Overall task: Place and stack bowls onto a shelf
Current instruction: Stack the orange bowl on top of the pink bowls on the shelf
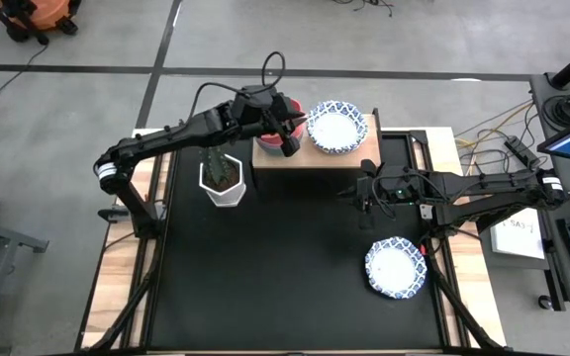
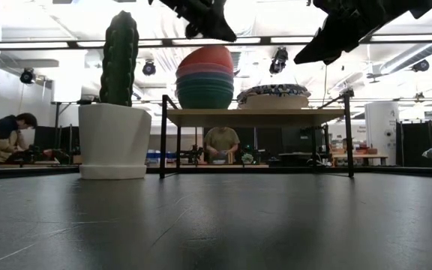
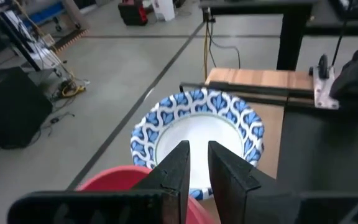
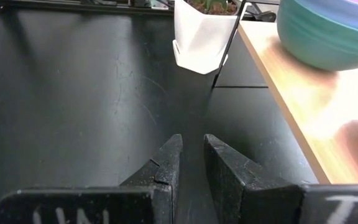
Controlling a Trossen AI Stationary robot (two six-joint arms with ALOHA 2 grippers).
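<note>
Counter (image 1: 295, 267): black; one patterned bowl (image 1: 396, 269) waits near right edge.
Shelf (image 1: 310, 155): plain bowls (image 2: 204, 77) nested to save room, patterned stack (image 1: 337, 126) beside.
Left hand (image 1: 287, 138): narrow, empty, above plain stack.
Right hand (image 1: 362, 190): narrow, empty, before shelf.

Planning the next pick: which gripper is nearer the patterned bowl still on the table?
Right. The right gripper hangs over the table's middle, a short way from the patterned bowl near the table's right edge. The left gripper is over the shelf, by the red bowl stack.
</note>
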